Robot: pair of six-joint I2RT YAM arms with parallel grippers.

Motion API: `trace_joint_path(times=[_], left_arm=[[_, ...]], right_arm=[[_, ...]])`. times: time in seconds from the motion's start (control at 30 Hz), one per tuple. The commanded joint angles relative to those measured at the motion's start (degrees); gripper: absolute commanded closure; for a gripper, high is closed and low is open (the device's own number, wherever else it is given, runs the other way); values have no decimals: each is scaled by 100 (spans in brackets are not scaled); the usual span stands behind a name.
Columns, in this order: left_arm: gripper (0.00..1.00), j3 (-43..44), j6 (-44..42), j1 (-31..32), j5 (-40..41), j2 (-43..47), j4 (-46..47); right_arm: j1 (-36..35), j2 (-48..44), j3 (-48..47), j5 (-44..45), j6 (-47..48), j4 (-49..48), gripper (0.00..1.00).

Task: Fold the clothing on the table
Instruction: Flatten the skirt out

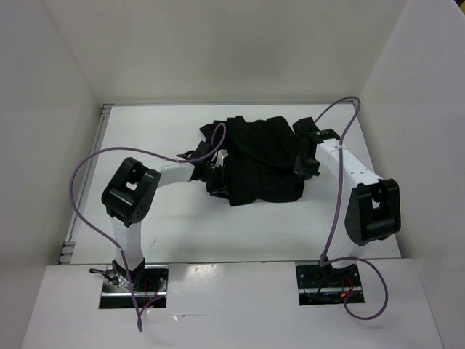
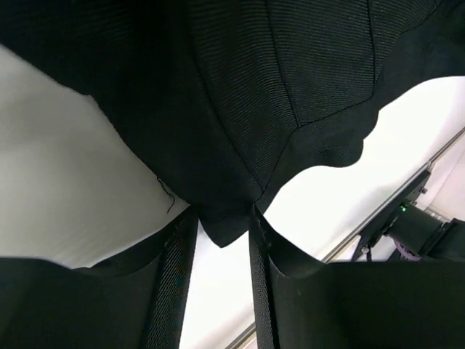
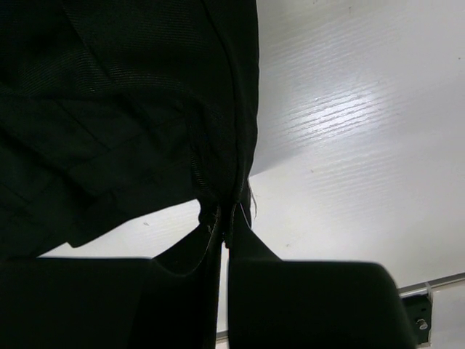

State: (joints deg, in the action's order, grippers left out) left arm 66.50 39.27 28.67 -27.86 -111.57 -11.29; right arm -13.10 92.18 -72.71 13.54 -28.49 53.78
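We see the plain black, faintly ribbed fabric garment (image 1: 258, 163) lying bunched on the smooth white tabletop (image 1: 218, 225), nearer the far edge than the near one and about midway between the side edges. The right gripper (image 3: 227, 218) has its fingers pressed nearly together on a seamed edge of the cloth. The left gripper (image 2: 221, 222) stands partway apart around a hem corner; whether it pinches we cannot tell. We judge the cloth light, limp and apt to sag and drag, so it is best held at corners or seams, where doubled fabric gives more to bite on.
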Motion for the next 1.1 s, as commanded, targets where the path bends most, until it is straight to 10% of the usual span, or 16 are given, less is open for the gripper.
trace_joint_path(times=[0.0, 0.2, 0.57, 1.07], left_arm=[[58, 205, -95, 87, 246, -330, -259], [100, 258, -200, 87, 605, -252, -207], [100, 654, -587, -1109, 2346, 1585, -1340], [100, 1787, -999, -1161, 1354, 3324, -1763]], right_arm=[[27, -59, 2, 236, -51, -140, 100], [80, -253, -59, 176, -51, -192, 100], [660, -438, 177, -88, -51, -430, 100], [660, -2440, -1341, -1512, 344, -1034, 100]])
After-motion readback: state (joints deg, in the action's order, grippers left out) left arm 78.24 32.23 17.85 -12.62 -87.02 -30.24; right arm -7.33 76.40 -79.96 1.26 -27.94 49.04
